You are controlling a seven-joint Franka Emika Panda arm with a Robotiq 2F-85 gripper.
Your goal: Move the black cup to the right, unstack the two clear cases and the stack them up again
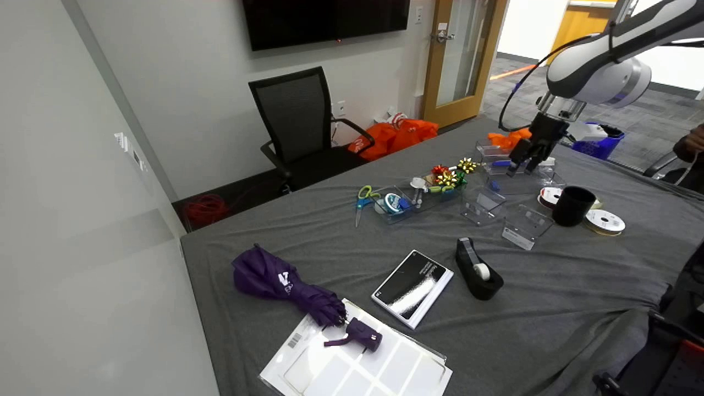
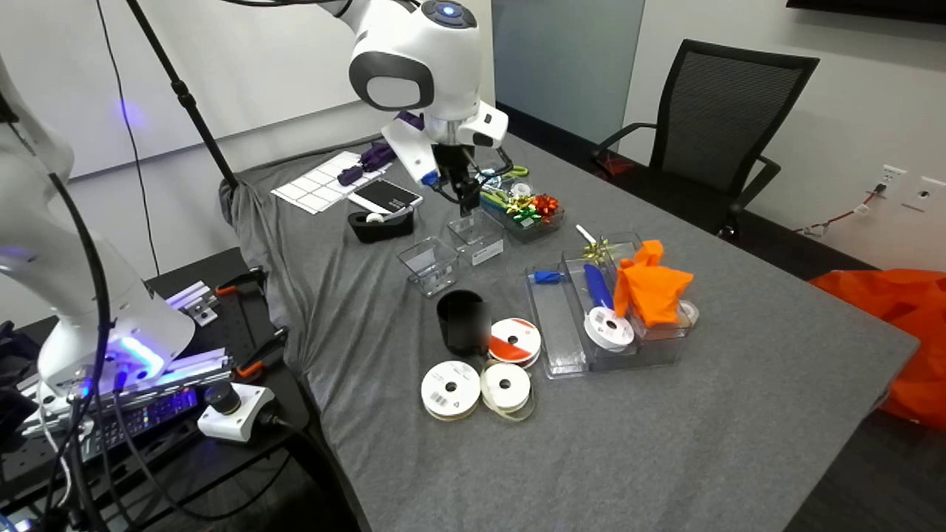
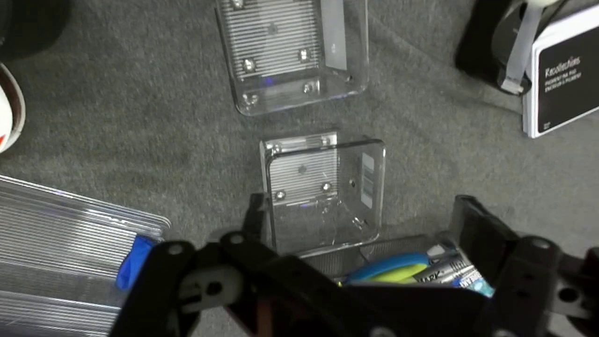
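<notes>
Two clear cases [image 3: 323, 196] stand on the grey table [image 2: 739, 414] side by side, unstacked, with a gap between them. The gripper [image 3: 361, 210] hangs above the table near the case farther from the black cup [image 1: 573, 206], its fingers spread wide; in the wrist view that case shows between them, close by one finger, though whether they touch I cannot tell. The cup stands upright in both exterior views, just beside some ribbon spools [image 2: 443, 373] and near the other case. In an exterior view a tape dispenser [image 1: 477, 275] sits near a black-and-white box [image 1: 412, 286], and a purple umbrella [image 1: 305, 294] lies partly over a white sheet [image 1: 407, 379]. Near the spools, an orange bundle [image 2: 654, 292] sits in a clear organizer [image 2: 558, 321].
</notes>
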